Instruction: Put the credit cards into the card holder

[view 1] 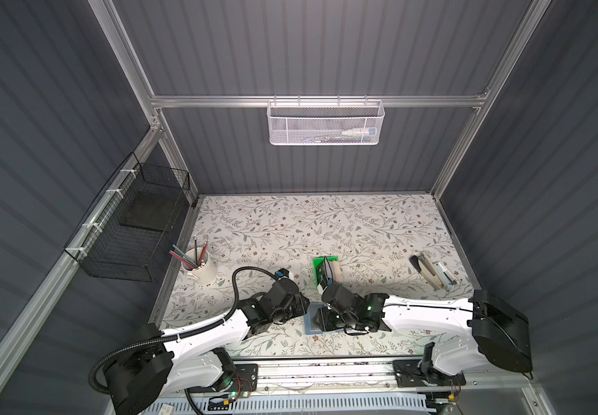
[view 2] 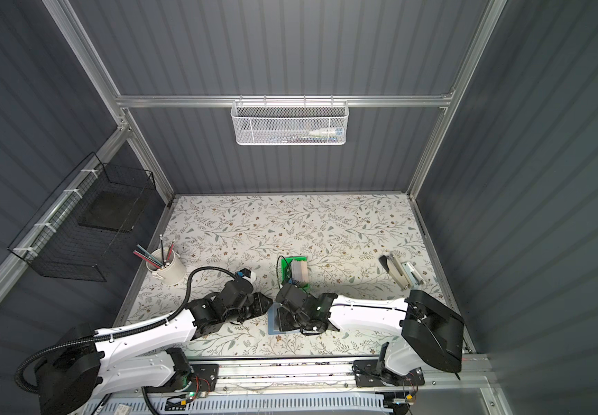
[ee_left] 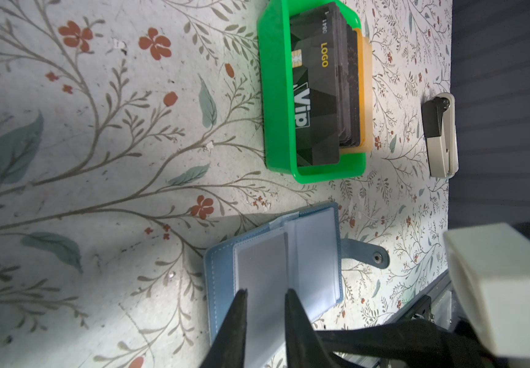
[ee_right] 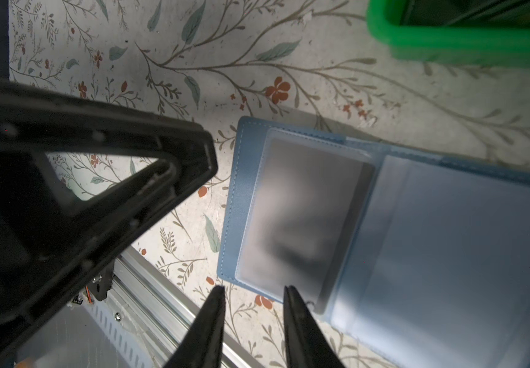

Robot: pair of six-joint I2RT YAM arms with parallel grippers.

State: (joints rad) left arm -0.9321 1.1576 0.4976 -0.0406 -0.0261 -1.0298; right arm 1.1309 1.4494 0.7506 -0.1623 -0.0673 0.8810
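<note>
The blue card holder lies open near the table's front edge, seen in both top views. A grey card sits inside the clear sleeve on one page, its end poking slightly past the sleeve's mouth. More credit cards, a dark one in front, stand on edge in the green tray behind the holder. My left gripper is open a little, its tips over that sleeve with nothing gripped. My right gripper is open at the holder's near edge, empty.
A white cup of pencils stands at the left of the table. A stapler lies at the right. The metal front rail runs just beside the holder. Wire baskets hang on the left and back walls.
</note>
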